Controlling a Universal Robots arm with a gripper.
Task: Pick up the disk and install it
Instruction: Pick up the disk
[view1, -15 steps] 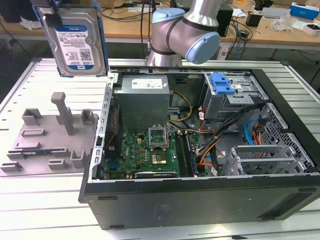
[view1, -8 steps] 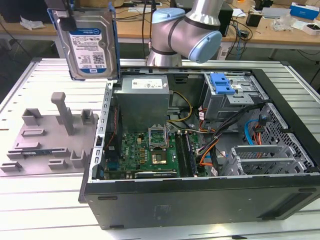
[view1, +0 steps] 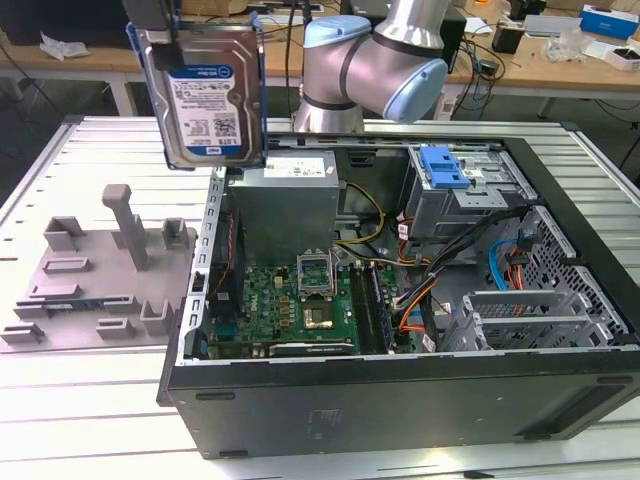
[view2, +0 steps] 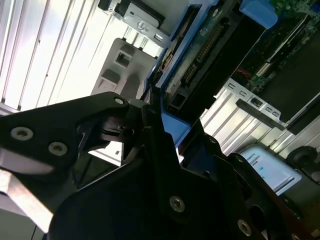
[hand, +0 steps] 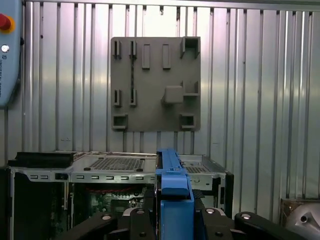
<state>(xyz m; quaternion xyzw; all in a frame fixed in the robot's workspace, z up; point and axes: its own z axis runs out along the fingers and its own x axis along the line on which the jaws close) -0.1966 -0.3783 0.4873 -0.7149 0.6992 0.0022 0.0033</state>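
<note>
The disk (view1: 205, 95), a silver drive with a white-and-blue label in a blue carrier frame, hangs upright in the air above the far left corner of the open computer case (view1: 400, 400). My gripper (view1: 160, 28) is shut on its top edge. In the second wrist view the black fingers (view2: 150, 150) clamp the blue carrier, and the disk's connector edge (view2: 200, 65) faces up toward the gripper (view2: 161, 125). In the first wrist view the carrier's blue edge (hand: 172, 182) sticks out from the gripper (hand: 174, 210), over the case (hand: 120, 165).
A grey fixture plate (view1: 90, 270) with posts and slots lies at the exterior view's left of the case. Inside the case are a power supply (view1: 285, 200), a motherboard (view1: 290, 300), cables and a drive bay with a blue latch (view1: 443, 167). The arm (view1: 380, 60) stands behind.
</note>
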